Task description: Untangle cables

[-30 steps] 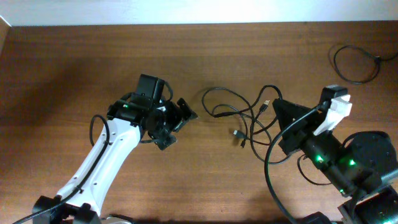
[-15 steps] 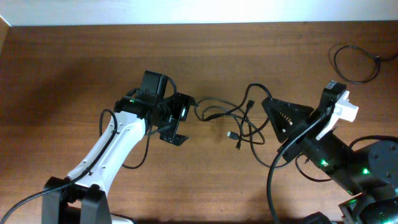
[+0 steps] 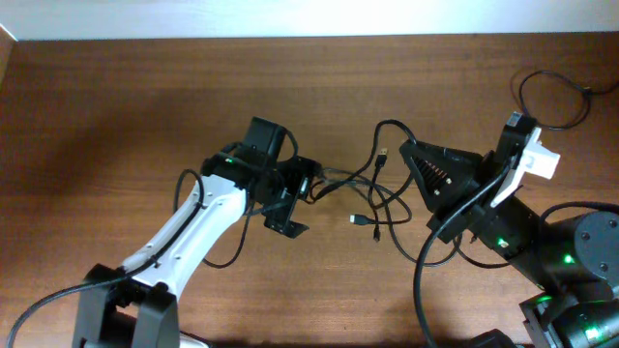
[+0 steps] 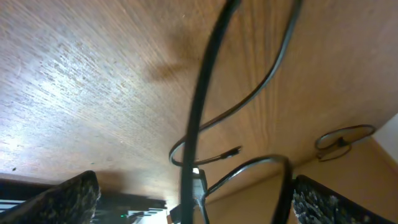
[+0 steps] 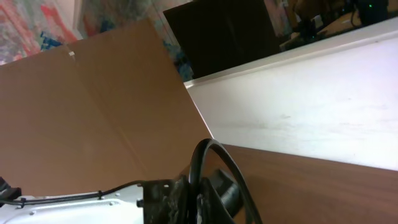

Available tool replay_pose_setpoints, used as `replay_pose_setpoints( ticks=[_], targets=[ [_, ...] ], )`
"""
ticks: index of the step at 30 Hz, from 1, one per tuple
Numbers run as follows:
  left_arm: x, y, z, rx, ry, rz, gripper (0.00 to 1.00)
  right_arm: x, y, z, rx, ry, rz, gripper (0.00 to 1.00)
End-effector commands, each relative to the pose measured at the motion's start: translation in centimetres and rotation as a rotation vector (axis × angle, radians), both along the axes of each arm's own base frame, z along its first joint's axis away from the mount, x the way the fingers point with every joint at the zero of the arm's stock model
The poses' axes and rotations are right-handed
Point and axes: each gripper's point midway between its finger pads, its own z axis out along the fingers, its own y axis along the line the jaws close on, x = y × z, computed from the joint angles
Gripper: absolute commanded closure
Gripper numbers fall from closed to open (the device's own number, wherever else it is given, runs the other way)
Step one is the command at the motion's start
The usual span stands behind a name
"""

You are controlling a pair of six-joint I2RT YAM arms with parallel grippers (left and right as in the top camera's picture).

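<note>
overhead: tangled cables (image 3: pixel 372 193) at left gripper (image 3: pixel 300 199)

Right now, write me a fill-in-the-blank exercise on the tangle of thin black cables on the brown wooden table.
1. Seen from overhead, the tangled thin black cables lie ___ the left gripper and the right gripper.
2. A separate black cable loop lies near the far ___ corner of the brown wooden table.
3. In the left wrist view, the left gripper's jaws stand ___, with a cable running between them.

Missing words: between; right; open.
</note>
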Motion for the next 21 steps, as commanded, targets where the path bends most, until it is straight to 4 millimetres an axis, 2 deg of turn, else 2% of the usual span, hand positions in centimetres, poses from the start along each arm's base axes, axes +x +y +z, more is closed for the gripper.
replay_pose_setpoints(
  ticks=[1,2,4,6,10,13,17,21],
  targets=[
    [-0.3,0.0,-1.0,0.020,0.031,0.011,0.11,-0.8,-0.3,1.7,0.022,-0.041,0.008,0.96],
    [-0.2,0.0,-1.1,0.019,0.031,0.011,0.15,-0.8,-0.3,1.7,0.022,-0.041,0.008,0.96],
    [-0.1,0.3,-1.3,0.037,0.025,0.017,0.33,-0.8,-0.3,1.7,0.022,-0.041,0.008,0.96],
    [0.3,1.0,-1.6,0.073,0.010,0.036,0.44,-0.8,-0.3,1.7,0.022,-0.041,0.008,0.96],
    [0.9,1.9,-1.6,0.076,0.013,0.067,0.43,-0.8,-0.3,1.8,0.024,-0.046,0.005,0.96],
    [1.2,3.1,-1.7,0.083,0.021,0.088,0.39,-1.0,-0.5,3.0,0.044,-0.096,0.005,0.96],
    [1.1,3.2,-1.8,0.086,0.027,0.091,0.35,-1.0,-0.6,3.3,0.051,-0.106,-0.005,0.96],
    [1.1,3.1,-1.7,0.083,0.025,0.087,0.37,-1.1,-0.6,3.7,0.058,-0.123,-0.004,0.96]
  ],
)
